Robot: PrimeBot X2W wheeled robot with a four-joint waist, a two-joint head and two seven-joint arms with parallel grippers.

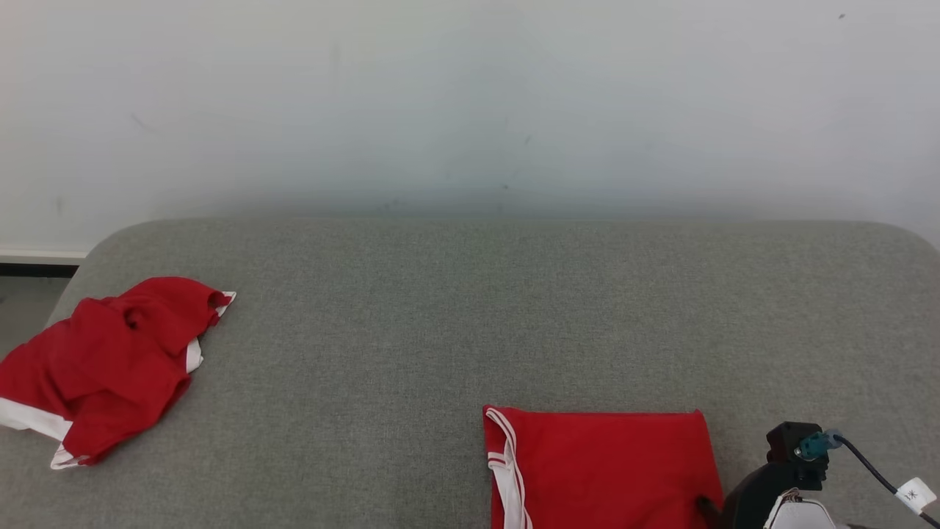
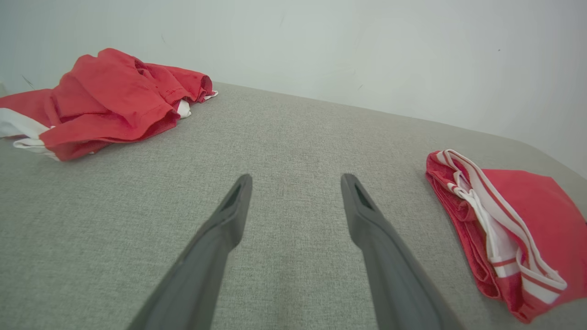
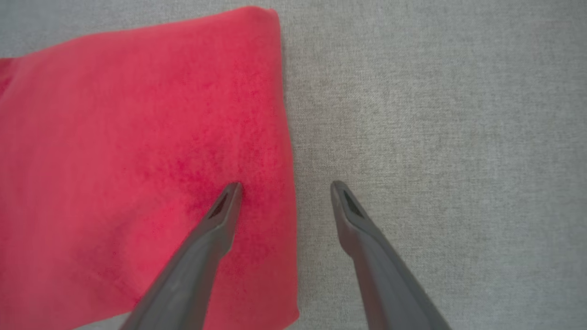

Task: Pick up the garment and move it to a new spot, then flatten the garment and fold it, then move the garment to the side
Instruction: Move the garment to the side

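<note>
A folded red garment point(image 1: 602, 470) with white striped trim lies flat at the front right of the grey cushion point(image 1: 470, 316); it also appears at the right of the left wrist view point(image 2: 527, 215). My right gripper point(image 3: 286, 187) is open just above the folded garment point(image 3: 137, 160), straddling its right edge: one finger over the red cloth, the other over bare grey fabric, holding nothing. My right wrist point(image 1: 775, 481) shows at the lower right. My left gripper point(image 2: 297, 178) is open and empty over bare cushion between the two red pieces.
A second red garment point(image 1: 110, 360) with white trim lies crumpled at the cushion's left edge, also seen in the left wrist view point(image 2: 110, 101). A pale wall point(image 1: 470, 103) stands behind the cushion. A cable with a white tag point(image 1: 910, 492) hangs from my right wrist.
</note>
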